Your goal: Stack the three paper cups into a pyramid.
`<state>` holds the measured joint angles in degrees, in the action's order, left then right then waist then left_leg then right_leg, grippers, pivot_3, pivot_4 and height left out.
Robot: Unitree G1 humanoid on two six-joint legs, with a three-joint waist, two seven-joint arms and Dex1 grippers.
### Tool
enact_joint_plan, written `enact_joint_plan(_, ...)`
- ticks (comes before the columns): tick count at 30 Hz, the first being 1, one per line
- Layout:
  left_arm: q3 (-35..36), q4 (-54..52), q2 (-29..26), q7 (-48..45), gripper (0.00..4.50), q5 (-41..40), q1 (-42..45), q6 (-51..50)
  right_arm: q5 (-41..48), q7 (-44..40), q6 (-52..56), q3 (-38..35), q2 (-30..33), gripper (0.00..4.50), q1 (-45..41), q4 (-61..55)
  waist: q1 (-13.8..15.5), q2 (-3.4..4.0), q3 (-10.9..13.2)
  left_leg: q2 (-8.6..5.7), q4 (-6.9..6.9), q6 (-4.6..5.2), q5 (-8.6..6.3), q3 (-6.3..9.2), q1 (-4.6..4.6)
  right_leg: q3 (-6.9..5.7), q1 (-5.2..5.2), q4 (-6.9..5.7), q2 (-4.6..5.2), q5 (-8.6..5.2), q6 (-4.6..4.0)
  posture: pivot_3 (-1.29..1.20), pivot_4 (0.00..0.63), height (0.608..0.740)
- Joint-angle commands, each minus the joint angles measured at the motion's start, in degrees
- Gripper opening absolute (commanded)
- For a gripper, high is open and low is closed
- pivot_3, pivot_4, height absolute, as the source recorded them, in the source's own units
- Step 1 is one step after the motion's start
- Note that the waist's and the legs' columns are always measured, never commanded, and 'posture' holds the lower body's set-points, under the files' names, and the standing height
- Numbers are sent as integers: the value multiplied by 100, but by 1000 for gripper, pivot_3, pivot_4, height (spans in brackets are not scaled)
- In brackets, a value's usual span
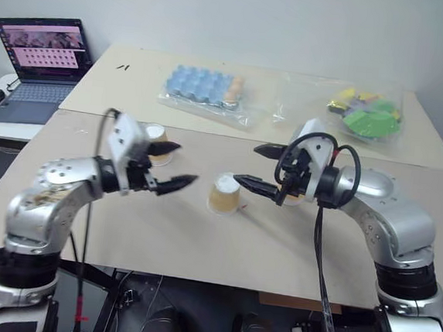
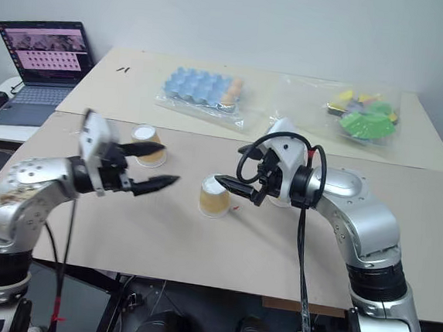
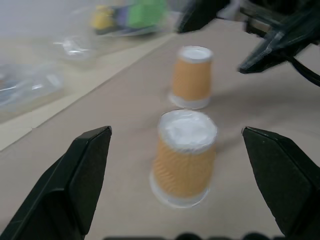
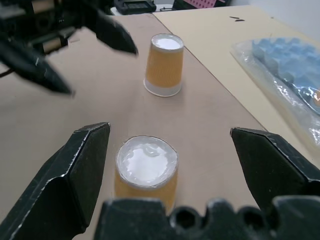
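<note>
The left gripper (image 2: 150,167) hovers with both black fingers spread, holding nothing. Just behind it, an upside-down tan paper cup with a white base (image 2: 147,145) stands on the beige table (image 2: 199,249). Between the grippers stands a second identical tan cup (image 2: 215,197), also inverted. The right gripper (image 2: 235,168), fingers equally spread and empty, points at this middle cup. None of the cups carries readable lettering.

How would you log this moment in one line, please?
left gripper: open, empty | right gripper: open, empty | paper cups: upside down, apart on table | pyramid: not started
</note>
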<state>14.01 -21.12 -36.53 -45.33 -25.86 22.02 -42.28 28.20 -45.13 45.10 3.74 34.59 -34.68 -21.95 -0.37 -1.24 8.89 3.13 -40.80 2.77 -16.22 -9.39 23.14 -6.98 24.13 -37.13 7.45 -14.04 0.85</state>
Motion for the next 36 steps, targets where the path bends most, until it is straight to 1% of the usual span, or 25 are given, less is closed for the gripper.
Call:
enact_joint_plan(1,326,610,-208,1125,4446,898,-298,243,166,-148,-109,-261,180,4500,156,-244,13,0,0,-1,-1,0,0,0,-2,0,-3,-1,1,0,0,0,150,733)
enact_joint_plan(2,287,747,-240,1219,4446,1033,-362,377,188,-156,-96,-272,195,4500,185,-274,19,0,0,-7,0,0,0,0,-1,0,-1,-2,1,0,0,0,150,733)
enact_joint_plan(4,104,1237,-129,1349,4446,1213,-324,720,269,-176,-40,-346,243,4500,280,-353,39,0,0,-9,0,0,0,-2,3,0,5,-3,1,1,-1,0,150,733)
enact_joint_plan(8,-312,2155,63,1345,4446,1446,61,1313,351,-157,7,-437,383,4500,425,-429,114,-1,0,-13,1,0,0,-3,11,-5,9,-1,1,1,-1,0,150,733)
enact_joint_plan(10,-489,2755,169,1222,4446,1510,407,1672,382,-138,24,-501,445,4500,496,-462,122,-2,0,-16,-1,0,0,-5,16,-8,12,-1,1,1,-1,0,150,733)
enact_joint_plan(14,-710,3802,178,914,4446,1640,935,2316,404,-54,67,-546,502,4500,580,-553,87,-3,-1,-17,-1,0,0,-9,13,-8,10,-2,1,1,-1,0,150,733)
enact_joint_plan(18,-908,5062,217,672,4446,1813,1831,2884,451,60,121,-642,536,4500,703,-692,69,-4,0,-17,1,0,1,-14,15,-9,14,-2,-2,1,-1,0,150,733)
enact_joint_plan(22,-999,6075,301,529,4446,1917,2483,3388,501,172,165,-678,551,4500,765,-773,64,-5,0,-18,0,0,0,-17,17,-9,12,-1,-2,1,0,0,150,733)
enact_joint_plan(28,-913,6646,565,150,4446,1709,3083,3384,540,284,159,-643,547,4500,817,-800,57,-6,0,-19,1,1,1,-21,23,-13,13,-3,-2,0,1,0,150,733)
enact_joint_plan(36,-786,6881,759,182,4446,1611,3322,3406,498,342,112,-548,519,4500,792,-746,32,-7,1,-19,1,1,1,-14,25,-14,13,-3,-2,0,3,0,150,733)
